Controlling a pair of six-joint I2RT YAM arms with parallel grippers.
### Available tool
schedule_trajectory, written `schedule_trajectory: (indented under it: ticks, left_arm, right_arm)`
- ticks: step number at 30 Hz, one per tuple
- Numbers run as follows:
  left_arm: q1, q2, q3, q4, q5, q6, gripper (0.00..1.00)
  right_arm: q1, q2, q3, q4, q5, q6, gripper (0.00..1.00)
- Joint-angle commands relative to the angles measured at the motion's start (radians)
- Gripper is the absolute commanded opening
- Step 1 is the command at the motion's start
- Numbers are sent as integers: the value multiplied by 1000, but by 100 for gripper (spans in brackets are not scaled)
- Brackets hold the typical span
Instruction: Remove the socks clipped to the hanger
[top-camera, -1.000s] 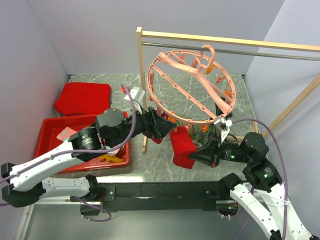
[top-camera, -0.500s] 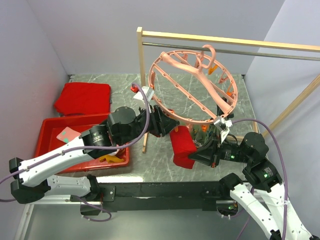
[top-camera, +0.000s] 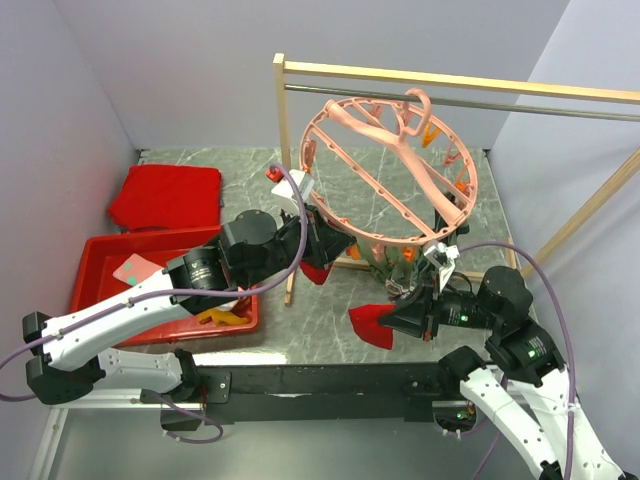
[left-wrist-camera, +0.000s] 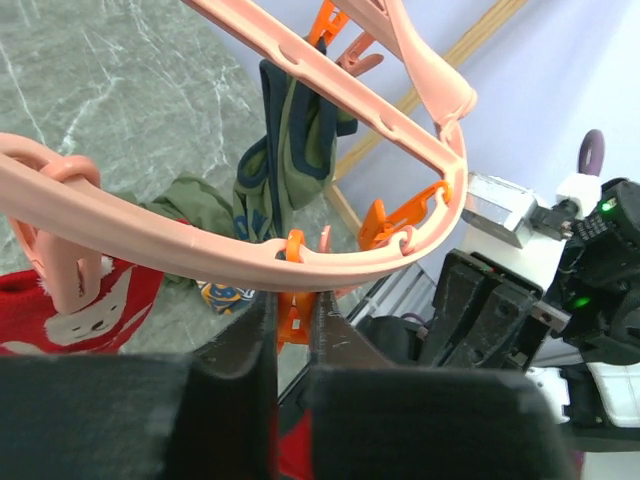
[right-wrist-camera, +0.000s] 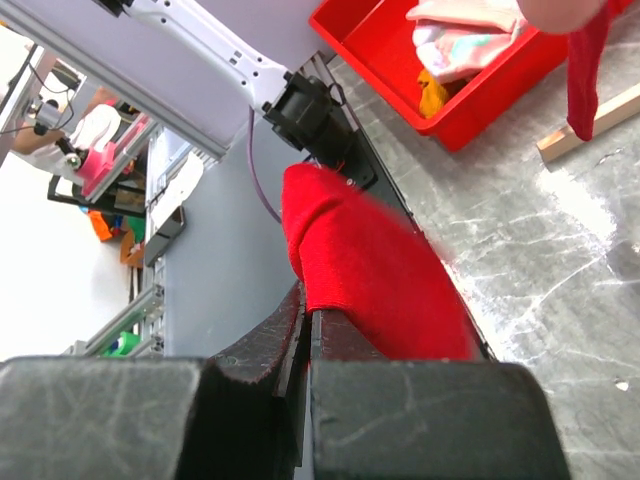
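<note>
Socks (left-wrist-camera: 300, 130): right claw (right-wrist-camera: 303, 312) grips a red sock (right-wrist-camera: 370, 270), left claw (left-wrist-camera: 293, 335) pinches an orange clip (left-wrist-camera: 293, 265) on the hanger (left-wrist-camera: 200, 265); I'd squeeze it fully before tugging.

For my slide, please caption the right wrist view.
Right gripper shut on a red sock, with a red bin beyond.

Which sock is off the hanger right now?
The plain red sock in the right tool; the olive-green sock and the patterned red one hang clipped to the hanger.
</note>
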Motion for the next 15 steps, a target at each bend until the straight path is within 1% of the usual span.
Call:
schedule_trajectory:
  ticks: [1,2,3,5,6,7,10,15]
  left_arm:
    - [-2,-17,38,-3,-6,0,28]
    - [-2,-17,40,-12,-1,-6,40]
    - [-2,-20,38,-30,2,-17,57]
    - [-2,-29,28,-47,14,-26,69]
    - [-2,-40,23,-50,17,-32,81]
    - [-2,-49,15,-61,20,-35,88]
    - [-2,-84,-15,-73,28,-47,89]
    - [-2,-141,-77,-84,100,-52,83]
  right_arm:
    - [7,-11,-3,-16,-1,-19,0]
    - [7,-8,-2,-11,1,-19,0]
    - [8,0,-2,-10,1,-19,0]
    - [7,6,0,3,4,-18,0]
    - [7,12,3,6,4,-16,0]
    - [7,15,3,6,4,-16,0]
    - [7,26,6,7,2,-19,0]
    - [7,51,15,-8,8,-38,0]
